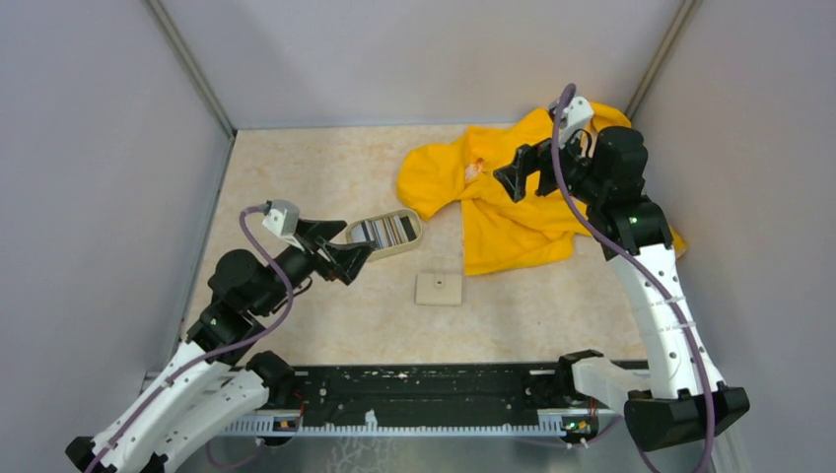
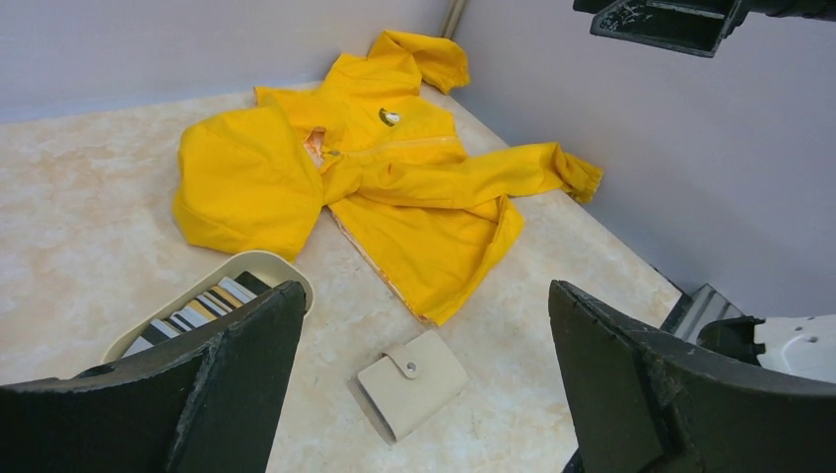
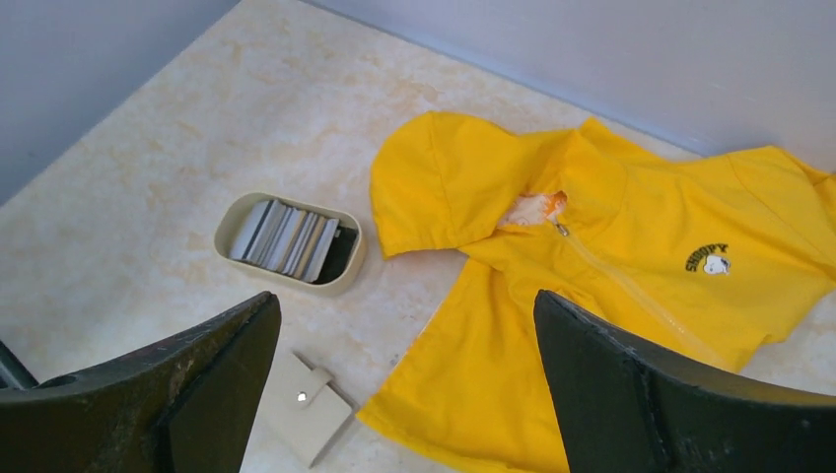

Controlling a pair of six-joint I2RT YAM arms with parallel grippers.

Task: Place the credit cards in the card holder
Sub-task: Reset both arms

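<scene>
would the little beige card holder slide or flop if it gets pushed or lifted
The card holder lies flat on the smooth table, so a push would probably slide it, not tip it. It looks like soft folded material held by a snap, so lifted by one edge it may sag.

The left pincer (image 2: 422, 296) hides the near end of the tray (image 2: 283, 264) of cards (image 2: 217, 299).
</scene>
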